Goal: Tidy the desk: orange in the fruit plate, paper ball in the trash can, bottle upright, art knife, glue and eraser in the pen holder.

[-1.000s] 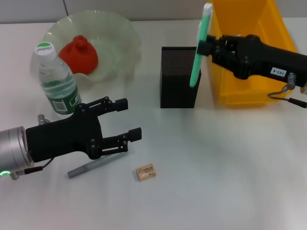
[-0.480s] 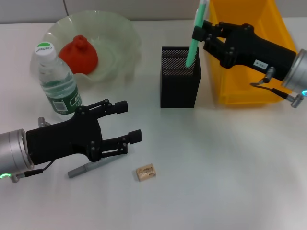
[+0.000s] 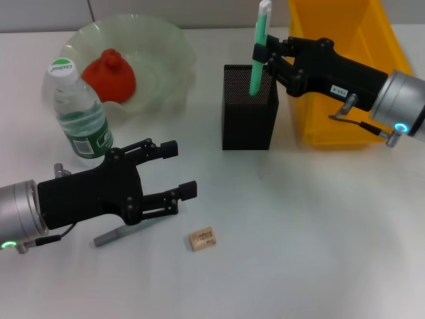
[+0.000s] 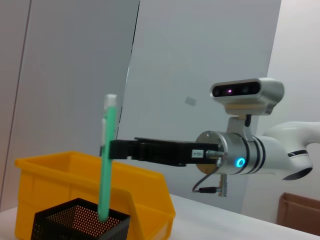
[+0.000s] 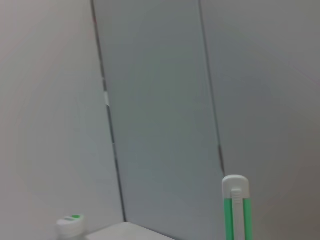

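Note:
My right gripper is shut on a slim green stick with a white end; I cannot tell whether it is the art knife or the glue. The stick stands nearly upright with its lower tip inside the black mesh pen holder. My left gripper is open, low over the table near a grey pen-shaped stick. The eraser lies just right of that stick. The orange rests in the fruit plate. The bottle stands upright. The paper ball is out of view.
The yellow trash can stands to the right of the pen holder, under my right arm. In the left wrist view the green stick rises from the pen holder in front of the trash can.
My right gripper has carried the green stick left, from the trash can's edge to above the pen holder, and its tip now dips inside. The left gripper has hardly moved.

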### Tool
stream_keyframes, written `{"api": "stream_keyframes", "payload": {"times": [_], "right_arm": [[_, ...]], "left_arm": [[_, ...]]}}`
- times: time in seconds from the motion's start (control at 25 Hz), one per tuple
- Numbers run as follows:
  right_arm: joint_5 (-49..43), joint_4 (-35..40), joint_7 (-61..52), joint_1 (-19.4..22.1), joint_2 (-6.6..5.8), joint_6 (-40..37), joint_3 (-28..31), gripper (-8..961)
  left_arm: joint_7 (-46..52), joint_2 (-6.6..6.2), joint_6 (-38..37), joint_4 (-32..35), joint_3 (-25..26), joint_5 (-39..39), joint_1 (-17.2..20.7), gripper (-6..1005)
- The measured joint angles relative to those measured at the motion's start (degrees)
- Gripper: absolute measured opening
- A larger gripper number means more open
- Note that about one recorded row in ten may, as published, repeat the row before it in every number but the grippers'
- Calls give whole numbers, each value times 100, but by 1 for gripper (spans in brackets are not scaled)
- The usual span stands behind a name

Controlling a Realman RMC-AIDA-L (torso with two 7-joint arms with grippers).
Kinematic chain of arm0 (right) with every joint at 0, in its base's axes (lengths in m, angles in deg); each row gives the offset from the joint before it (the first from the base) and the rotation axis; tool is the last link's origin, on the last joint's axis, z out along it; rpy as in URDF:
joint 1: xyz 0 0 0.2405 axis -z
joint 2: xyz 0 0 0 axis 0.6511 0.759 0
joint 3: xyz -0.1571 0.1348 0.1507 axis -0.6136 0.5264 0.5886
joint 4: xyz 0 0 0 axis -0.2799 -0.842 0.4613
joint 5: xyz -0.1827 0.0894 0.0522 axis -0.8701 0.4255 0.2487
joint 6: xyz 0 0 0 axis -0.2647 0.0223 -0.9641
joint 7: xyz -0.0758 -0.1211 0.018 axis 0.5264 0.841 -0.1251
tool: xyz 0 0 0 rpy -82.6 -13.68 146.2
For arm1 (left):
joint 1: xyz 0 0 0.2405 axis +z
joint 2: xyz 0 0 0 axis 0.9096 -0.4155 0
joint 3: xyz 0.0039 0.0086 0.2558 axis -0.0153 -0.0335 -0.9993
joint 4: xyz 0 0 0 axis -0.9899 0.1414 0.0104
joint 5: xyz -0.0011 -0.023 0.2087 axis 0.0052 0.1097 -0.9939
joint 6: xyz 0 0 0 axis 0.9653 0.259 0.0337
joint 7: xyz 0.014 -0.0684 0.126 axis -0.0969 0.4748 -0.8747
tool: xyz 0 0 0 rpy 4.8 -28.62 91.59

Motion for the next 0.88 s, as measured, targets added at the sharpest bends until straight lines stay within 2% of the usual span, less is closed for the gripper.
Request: {"api": "stream_keyframes", "payload": {"times": [0.44, 0.88], "right_arm": [[267, -511, 432, -355, 0, 469, -54, 183], [261, -548, 443, -381, 4, 829, -478, 183]], "left_arm": [[0, 0, 2, -1, 0, 0, -4, 801], [0, 0, 1, -1, 0, 0, -29, 801]]}}
